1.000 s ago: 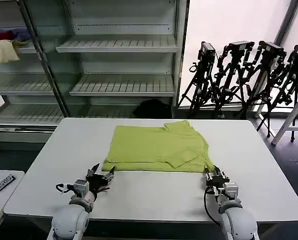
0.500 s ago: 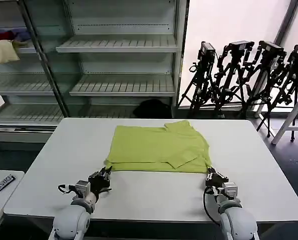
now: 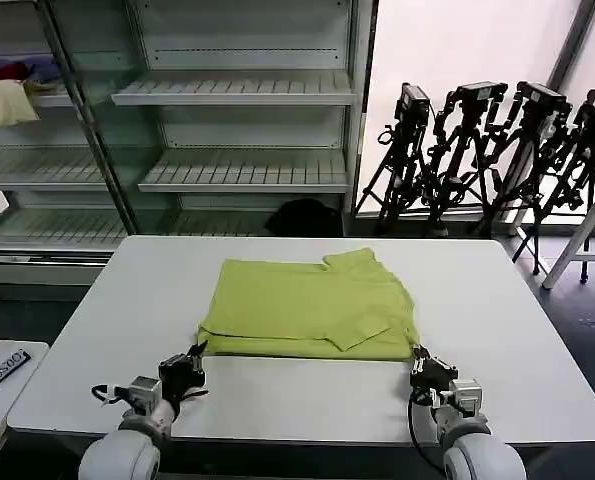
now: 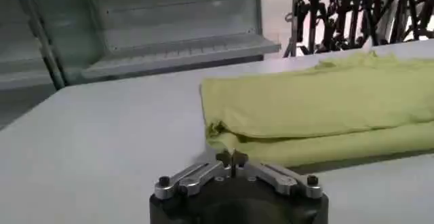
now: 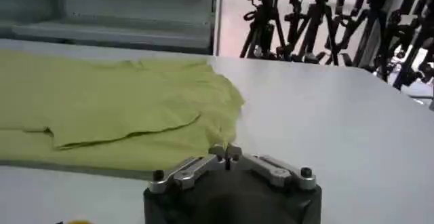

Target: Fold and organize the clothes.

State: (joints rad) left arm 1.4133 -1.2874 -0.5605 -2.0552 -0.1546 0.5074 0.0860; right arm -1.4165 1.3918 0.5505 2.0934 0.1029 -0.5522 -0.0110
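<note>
The folded lime yellow-green cotton T-shirt (image 3: 312, 307) lies mid white tabletop (image 3: 517, 300), bare surface all around. Left hand (image 3: 190, 368) pinches its near-left hem corner; right hand (image 3: 423, 366) pinches the near-right corner, fingers closed.

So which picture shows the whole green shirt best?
The head view: the whole folded T-shirt lies flat on the white table, every edge visible. The left wrist view shows one folded end up close; the right wrist view shows the other end.
</note>
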